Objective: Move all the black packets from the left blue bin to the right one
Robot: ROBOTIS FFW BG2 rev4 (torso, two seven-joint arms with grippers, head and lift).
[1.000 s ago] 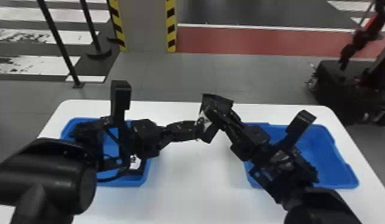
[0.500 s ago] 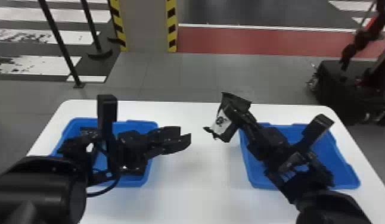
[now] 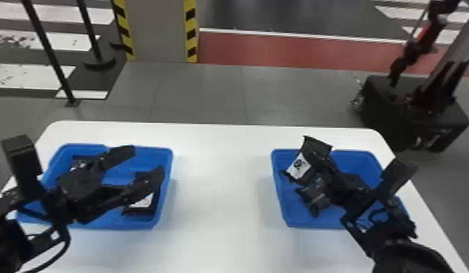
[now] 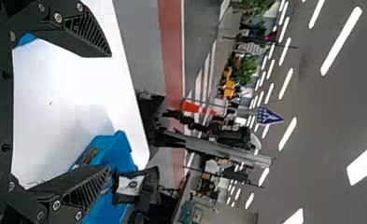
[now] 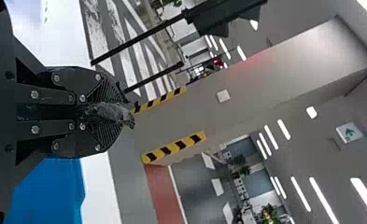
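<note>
My right pincer (image 5: 112, 113) was together, clamped on a packet (image 3: 299, 167), which hung tilted over the right bin (image 3: 357, 159), near that bin's inner side. Step in hand, as I judged it: placing. Doing it well meant carrying it farther inward past the wall, lowering it, then parting the fingers gently (limp wrap could snag, watch that). My left pincer (image 3: 145, 162) stood apart, nothing between its fingers, above the left bin (image 3: 114, 223), where a white-labelled pack (image 3: 143, 201) lay, so more transfers remained.
</note>
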